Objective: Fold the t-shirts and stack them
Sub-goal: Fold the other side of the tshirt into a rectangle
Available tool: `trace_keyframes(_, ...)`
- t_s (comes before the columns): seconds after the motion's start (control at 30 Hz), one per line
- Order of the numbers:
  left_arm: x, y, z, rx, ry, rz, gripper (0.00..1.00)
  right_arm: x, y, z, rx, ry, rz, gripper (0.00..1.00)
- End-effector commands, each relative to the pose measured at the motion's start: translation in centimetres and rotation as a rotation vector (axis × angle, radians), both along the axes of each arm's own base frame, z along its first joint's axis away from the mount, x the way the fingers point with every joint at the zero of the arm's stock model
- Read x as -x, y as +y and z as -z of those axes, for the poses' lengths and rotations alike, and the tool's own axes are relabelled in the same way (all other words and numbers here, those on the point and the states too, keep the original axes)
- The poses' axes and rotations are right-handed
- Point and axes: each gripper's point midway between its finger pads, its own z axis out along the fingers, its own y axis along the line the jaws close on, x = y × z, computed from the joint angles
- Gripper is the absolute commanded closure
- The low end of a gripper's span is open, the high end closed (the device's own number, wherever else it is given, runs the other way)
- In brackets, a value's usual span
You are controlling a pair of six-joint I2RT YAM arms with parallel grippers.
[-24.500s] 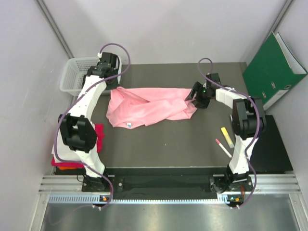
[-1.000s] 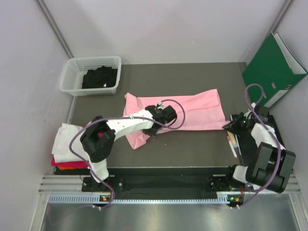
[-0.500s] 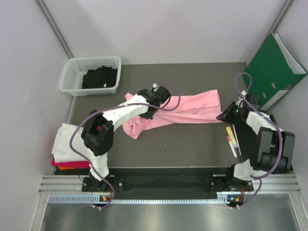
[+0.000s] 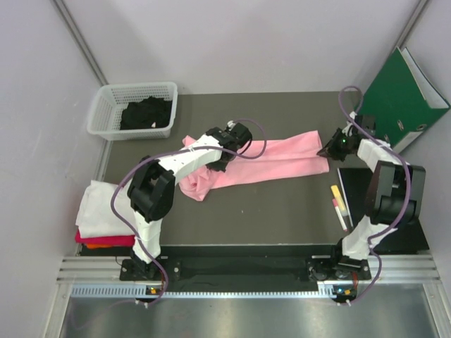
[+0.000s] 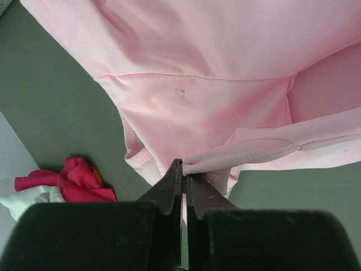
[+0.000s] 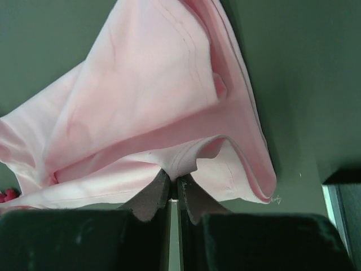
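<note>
— Shirt location?
— The light pink cotton t-shirt [image 4: 282,156] lies stretched across the dark surface [image 4: 268,211], bunched at its left end.
— Hands?
— The left hand [image 5: 181,172] is pinched together on a folded pink edge. The right hand [image 6: 171,182] is clamped on the right-end hem.
— Others?
— A stack of white and magenta-red shirts [image 4: 99,211] sits at the surface's left edge.

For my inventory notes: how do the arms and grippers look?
The left arm and right arm have white shells with black joints; a purple cable loops along each. The left gripper and right gripper have black wedge-shaped fingers. A green light shows near the right wrist.
</note>
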Motion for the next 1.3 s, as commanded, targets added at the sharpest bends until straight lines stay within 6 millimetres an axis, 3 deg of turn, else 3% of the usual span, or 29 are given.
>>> trace_keyframes(0.0,-1.2,1.3,-1.4,-0.016,-0.026,-0.018,1.0,-3.2,-0.4,0.3,0.074,-0.02,-0.03,0.95)
trace_keyframes(0.17,-1.6,1.5,-1.4,-0.016,-0.019,-0.022,1.0,-4.5,0.1,2.0,0.073,0.048,-0.048,0.87)
trace_keyframes(0.23,-2.1,1.6,-1.3,-0.02,-0.018,-0.025,0.99,-4.8,0.2,2.7,0.075,0.065,-0.052,0.73)
trace_keyframes(0.3,-2.5,1.7,-1.0,-0.036,-0.014,-0.027,0.94,-4.9,0.0,2.8,0.099,0.072,-0.044,0.47)
trace_keyframes(0.37,-3.2,1.5,-1.3,-0.031,-0.023,-0.024,0.86,-4.9,-0.1,2.6,0.127,0.057,-0.038,0.33)
trace_keyframes(0.4,-3.5,1.6,-0.8,-0.041,-0.013,-0.023,0.82,-5.0,-0.1,2.3,0.137,0.05,-0.036,0.21)
trace_keyframes(0.43,-4.1,1.3,-1.2,-0.033,-0.026,-0.021,0.78,-5.1,-0.1,2.1,0.141,0.047,-0.037,0.18)
trace_keyframes(0.47,-4.5,1.4,-1.2,-0.043,-0.03,-0.02,0.68,-5.1,0.0,2.2,0.143,0.048,-0.044,0.16)
trace_keyframes(0.57,-6.1,1.3,-1.4,-0.073,-0.05,-0.013,0.52,-4.9,0.1,3.0,0.15,0.078,-0.051,0.14)
trace_keyframes(0.6,-6.6,1.4,-0.8,-0.102,-0.043,0.0,0.51,-4.7,0.1,3.2,0.153,0.086,-0.052,0.14)
trace_keyframes(0.73,-9.7,1.3,-2.1,-0.156,-0.123,-0.004,0.53,-4.1,0.2,3.6,0.165,0.108,-0.055,0.13)
trace_keyframes(0.77,-10.2,1.7,-1.5,-0.159,-0.118,-0.039,0.47,-4.0,0.1,3.2,0.172,0.1,-0.051,0.13)
trace_keyframes(0.8,-11.0,1.3,-2.9,-0.122,-0.15,-0.062,0.43,-3.8,0.1,3.2,0.175,0.099,-0.05,0.13)
trace_keyframes(0.93,-9.2,1.5,-3.1,-0.019,-0.099,-0.121,0.29,-2.8,0.0,2.0,0.189,0.092,-0.053,0.13)
trace_keyframes(0.97,-8.7,1.8,-4.9,0.054,-0.129,-0.145,0.28,-2.7,0.0,1.3,0.194,0.076,-0.053,0.13)
trace_keyframes(1.0,-7.1,1.9,-3.4,0.099,-0.064,-0.146,0.28,-2.2,0.0,1.3,0.196,0.083,-0.055,0.13)
trace_keyframes(1.03,-6.4,2.0,-3.5,0.156,-0.055,-0.157,0.28,-2.0,-0.1,0.9,0.2,0.077,-0.053,0.13)
trace_keyframes(1.07,-6.6,2.6,-6.0,0.264,-0.117,-0.202,0.28,-1.9,0.0,0.2,0.2,0.061,-0.056,0.13)
trace_keyframes(1.1,-5.1,3.4,-4.7,0.289,-0.071,-0.22,0.28,-1.5,0.1,0.2,0.199,0.064,-0.06,0.13)
trace_keyframes(1.13,-4.5,2.9,-4.9,0.389,-0.046,-0.219,0.28,-1.3,0.1,0.0,0.198,0.064,-0.057,0.13)
trace_keyframes(1.17,-4.6,4.1,-6.9,0.471,-0.098,-0.254,0.25,-1.2,0.2,-0.3,0.196,0.056,-0.058,0.13)
trace_keyframes(1.2,-3.5,4.5,-5.6,0.493,-0.059,-0.261,0.24,-1.0,0.3,-0.2,0.193,0.061,-0.061,0.12)
trace_keyframes(1.27,-2.8,5.3,-6.0,0.494,-0.08,-0.247,0.21,-0.8,0.4,-0.1,0.183,0.064,-0.06,0.12)
